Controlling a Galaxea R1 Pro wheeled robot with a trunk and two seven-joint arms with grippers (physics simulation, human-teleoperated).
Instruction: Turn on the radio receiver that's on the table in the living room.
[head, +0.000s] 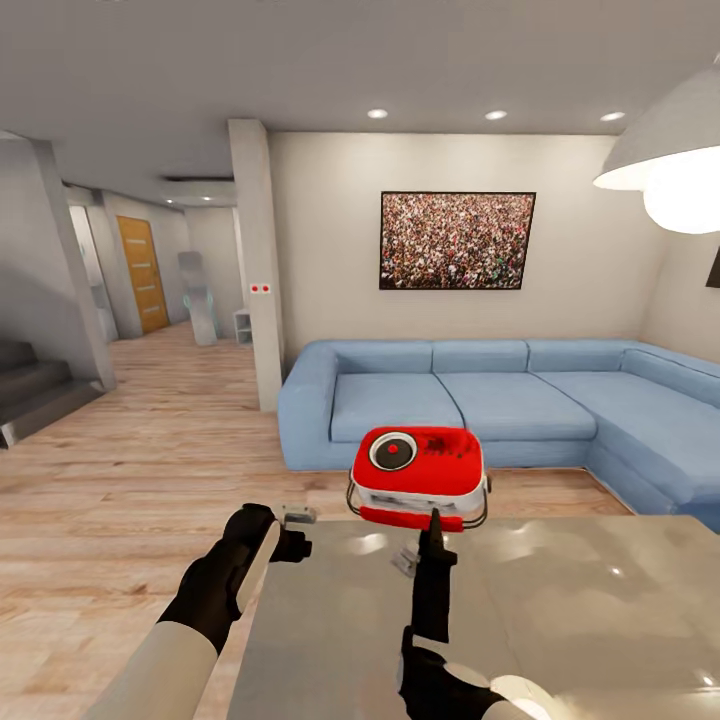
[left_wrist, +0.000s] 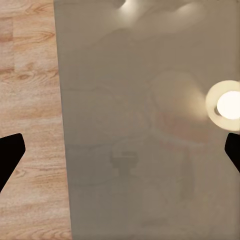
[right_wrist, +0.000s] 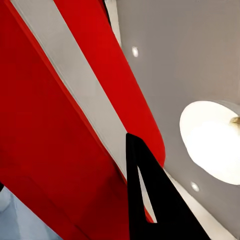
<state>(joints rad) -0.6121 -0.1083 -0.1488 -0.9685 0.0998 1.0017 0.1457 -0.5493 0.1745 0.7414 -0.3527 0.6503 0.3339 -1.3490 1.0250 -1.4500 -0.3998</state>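
I take the table (head: 560, 610) as my landmark: its glossy grey top spreads across the near part of the living room, with the blue sofa (head: 470, 400) well beyond its far edge and the framed crowd picture (head: 457, 240) on the wall above that. A white pendant lamp (head: 670, 160) hangs over the table's right side, and its glare mirrors in the top, which explains the bright disc I get in the left wrist view.

The radio receiver (head: 418, 475) looks to be raised off the table near the far edge, tipped so its red face and dark round dial (head: 393, 451) point up towards my head camera. I judge it is held that way to keep the dial readable and reachable.

My right gripper (head: 434, 530) reaches up from the table's near edge to the radio's underside. The right wrist view shows red and white casing right against one dark finger (right_wrist: 150, 200), so I take it as clamped on the radio, though the second finger is hidden.

My left gripper (head: 290, 545) hovers over the table's left edge, beside the radio but apart from it, with nothing between the fingers. In the left wrist view its fingertips (left_wrist: 10, 155) sit far apart at the frame's sides, so it is spread wide, probably ready to come across and press the dial.
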